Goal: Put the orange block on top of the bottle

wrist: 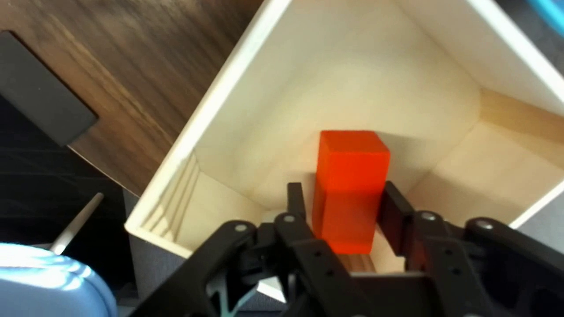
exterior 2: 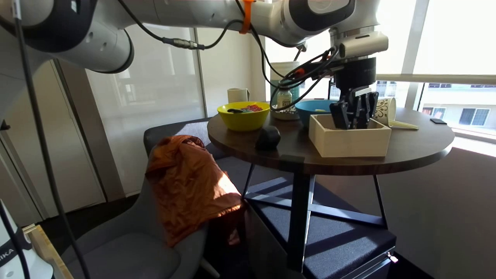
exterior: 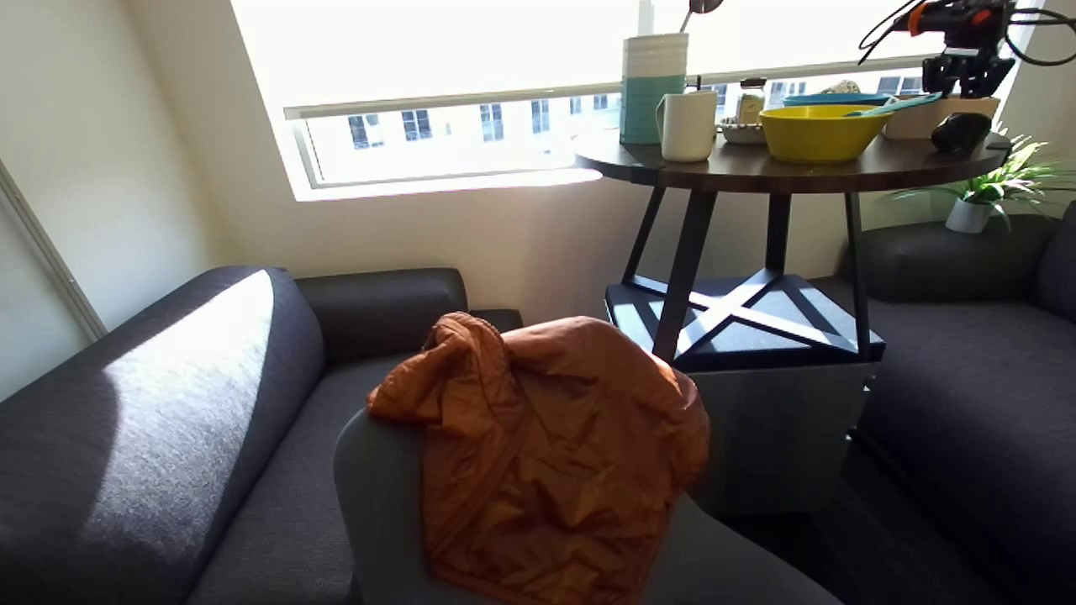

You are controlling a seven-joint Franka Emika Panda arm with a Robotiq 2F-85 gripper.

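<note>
The orange block (wrist: 352, 163) stands inside a pale wooden box (wrist: 213, 105), seen in the wrist view. My gripper (wrist: 343, 189) is open with its fingers on either side of the block. A gap shows between the left finger and the block; the right finger is very close, and I cannot tell if it touches. In an exterior view the gripper (exterior 2: 353, 126) reaches down into the box (exterior 2: 348, 144), whose walls hide the block. The bottle (exterior: 654, 97), small and of glass with a lid, stands upright at the table's far end; it is partly hidden by cables in an exterior view (exterior 2: 286, 69).
A white cup (exterior: 689, 126) stands beside the teal and white utensil holder. A yellow bowl (exterior 2: 244, 118), a blue bowl (exterior 2: 314, 110) and a black object (exterior 2: 268, 137) stand between bottle and box. A patterned cup (exterior 2: 383, 111) lies behind the box.
</note>
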